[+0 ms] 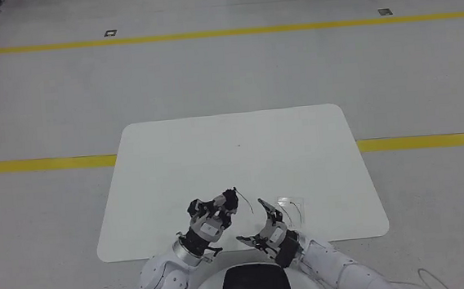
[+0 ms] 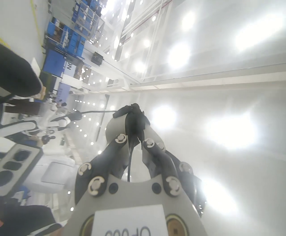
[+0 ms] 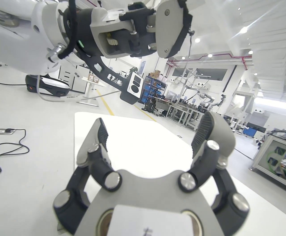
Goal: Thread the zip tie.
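white table [image 1: 240, 144], thin curved black zip tie [image 2: 129, 161] in left gripper [image 2: 133, 119]

L gripper [image 2: 134, 118] pinched closed, pointing up — R gripper [image 3: 154, 129] spread wide.

Cropped white label [image 2: 130, 220] on left gripper [image 2: 133, 114], second label [image 3: 147, 223] on right gripper [image 3: 155, 120], only the first partly legible

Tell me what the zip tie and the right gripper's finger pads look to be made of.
Zip tie: thin black strap, probably nylon plastic; it curves out of the shut left gripper. Pads of the open right gripper: matt black with fine ribs, likely rubber, hard plastic possible.
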### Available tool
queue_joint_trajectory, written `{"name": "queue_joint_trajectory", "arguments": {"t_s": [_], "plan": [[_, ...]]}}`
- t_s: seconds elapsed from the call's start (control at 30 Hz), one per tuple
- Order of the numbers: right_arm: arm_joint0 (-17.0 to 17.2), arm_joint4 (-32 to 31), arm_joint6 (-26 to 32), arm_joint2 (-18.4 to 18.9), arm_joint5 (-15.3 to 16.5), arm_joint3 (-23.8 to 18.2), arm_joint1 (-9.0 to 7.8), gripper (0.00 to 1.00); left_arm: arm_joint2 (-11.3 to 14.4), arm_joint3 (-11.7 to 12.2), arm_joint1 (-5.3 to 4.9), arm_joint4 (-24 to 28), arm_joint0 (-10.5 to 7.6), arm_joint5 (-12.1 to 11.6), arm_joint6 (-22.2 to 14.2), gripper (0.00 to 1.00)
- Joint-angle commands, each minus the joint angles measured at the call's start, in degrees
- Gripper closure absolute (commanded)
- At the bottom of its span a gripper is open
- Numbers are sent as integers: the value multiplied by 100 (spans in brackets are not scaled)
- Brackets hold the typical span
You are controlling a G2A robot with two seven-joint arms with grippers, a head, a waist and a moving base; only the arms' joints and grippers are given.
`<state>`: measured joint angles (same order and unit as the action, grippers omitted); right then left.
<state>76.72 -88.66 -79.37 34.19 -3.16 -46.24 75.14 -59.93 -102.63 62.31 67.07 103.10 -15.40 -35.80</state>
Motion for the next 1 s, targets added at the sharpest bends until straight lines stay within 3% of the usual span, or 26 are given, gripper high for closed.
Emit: {"name": "queue_joint_trajectory", "arguments": {"t_s": [0.0,0.1,0.27,0.53,0.6,0.97], "plan": [[74,-14,-27,134,11,-104,-81,0,-67,-10,-3,195,11,43,-78,100],[249,-32,-27,383,164,-406,-243,0,-144,-20,-4,187,34,-58,-114,100],[615,-127,-27,836,782,-1108,-563,0,-198,-13,-4,82,50,-95,-99,100],[1355,-53,-27,1769,1776,-2561,-1085,0,-323,-151,11,108,62,-310,-194,100],[1451,41,-27,1854,2063,-2831,-1127,0,-369,-192,7,115,94,-314,-245,100],[1451,41,-27,1854,2063,-2831,-1127,0,-377,-193,6,117,100,-310,-254,100]]}}
